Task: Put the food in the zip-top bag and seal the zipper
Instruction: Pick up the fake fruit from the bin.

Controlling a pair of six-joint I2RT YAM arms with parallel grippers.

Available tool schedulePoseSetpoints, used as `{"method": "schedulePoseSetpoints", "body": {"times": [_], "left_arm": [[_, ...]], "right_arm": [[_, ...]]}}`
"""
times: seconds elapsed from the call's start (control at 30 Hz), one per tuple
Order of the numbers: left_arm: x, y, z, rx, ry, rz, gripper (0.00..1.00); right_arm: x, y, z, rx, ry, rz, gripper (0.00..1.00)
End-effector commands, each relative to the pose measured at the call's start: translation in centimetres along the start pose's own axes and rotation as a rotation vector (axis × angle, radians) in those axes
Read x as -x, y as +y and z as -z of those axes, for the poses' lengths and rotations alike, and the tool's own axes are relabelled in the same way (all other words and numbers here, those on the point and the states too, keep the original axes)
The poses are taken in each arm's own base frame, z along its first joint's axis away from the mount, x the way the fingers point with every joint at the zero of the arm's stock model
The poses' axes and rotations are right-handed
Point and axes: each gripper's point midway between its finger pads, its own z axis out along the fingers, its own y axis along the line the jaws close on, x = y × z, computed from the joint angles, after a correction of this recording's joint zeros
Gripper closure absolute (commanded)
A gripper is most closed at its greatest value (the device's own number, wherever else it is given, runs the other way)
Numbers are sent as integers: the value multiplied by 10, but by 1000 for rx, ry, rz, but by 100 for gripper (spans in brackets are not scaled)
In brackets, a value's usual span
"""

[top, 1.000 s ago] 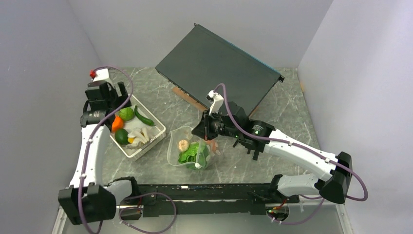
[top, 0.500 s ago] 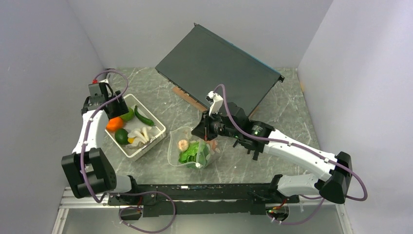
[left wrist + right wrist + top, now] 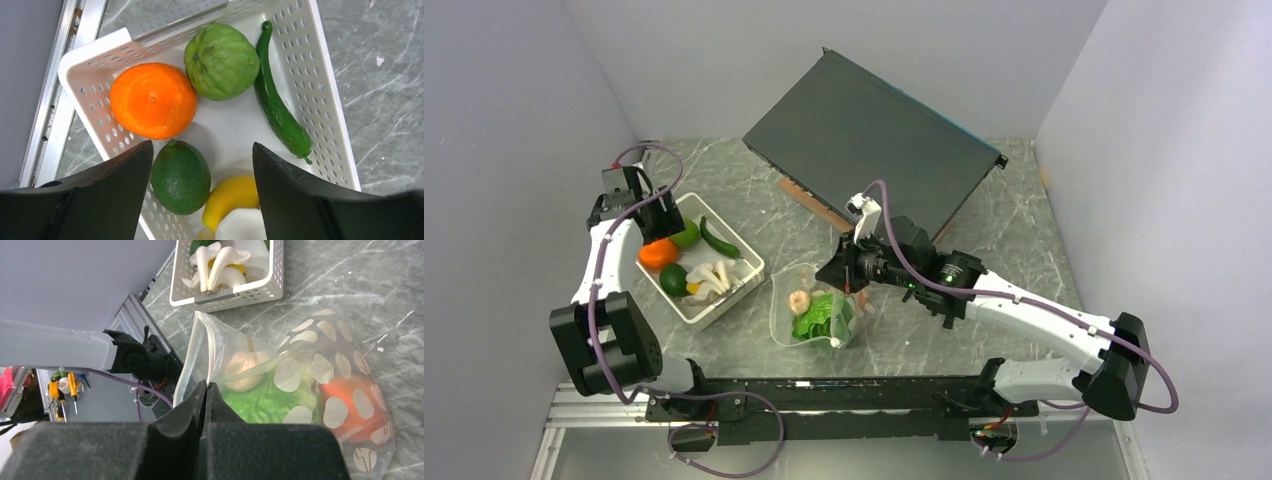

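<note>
The dotted zip-top bag (image 3: 816, 312) lies mid-table with its mouth open, holding green lettuce (image 3: 267, 401), a pale mushroom (image 3: 242, 371) and an orange piece (image 3: 350, 406). My right gripper (image 3: 207, 385) is shut on the bag's whitish zipper (image 3: 211, 345) at the mouth edge. My left gripper (image 3: 201, 165) is open above the white basket (image 3: 325, 95). In the basket lie an orange (image 3: 152, 100), a bumpy round green fruit (image 3: 221, 61), a smooth dark green fruit (image 3: 181, 176), a yellow lemon (image 3: 231, 199), a slim cucumber (image 3: 277, 107) and white mushrooms (image 3: 216, 260).
A large dark flat box (image 3: 874, 140) leans at the back of the table. Grey walls close in left, right and behind. An aluminium rail (image 3: 824, 385) runs along the near edge. Tools lie below the table edge in the right wrist view (image 3: 62, 387).
My left arm has lowered over the basket's left side, its open gripper now looking down on the fruit. The right gripper stays shut on the bag's mouth, shifted slightly.
</note>
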Motion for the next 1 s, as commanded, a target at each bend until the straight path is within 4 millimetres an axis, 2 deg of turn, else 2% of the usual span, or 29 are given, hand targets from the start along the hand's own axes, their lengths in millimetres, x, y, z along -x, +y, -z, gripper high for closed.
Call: {"method": "schedulePoseSetpoints", "body": {"times": [0.0, 0.3, 0.43, 0.6, 0.73, 0.87, 0.97], "left_arm": [[20, 5, 0, 5, -26, -4, 22], [9, 36, -16, 93, 48, 38, 18], [-2, 42, -30, 119, 115, 31, 16], [-7, 41, -47, 109, 159, 27, 5], [-14, 54, -57, 182, 202, 23, 8], [-22, 58, -66, 199, 248, 14, 12], [-27, 58, -69, 202, 276, 10, 19]], "right_arm": [[29, 19, 10, 78, -116, 58, 100], [35, 25, 15, 112, -156, 98, 100], [33, 27, 17, 133, -156, 105, 100], [30, 31, 19, 156, -149, 107, 100], [29, 32, 23, 164, -148, 110, 100], [29, 30, 24, 152, -152, 113, 100], [29, 30, 25, 157, -152, 107, 100]]}}
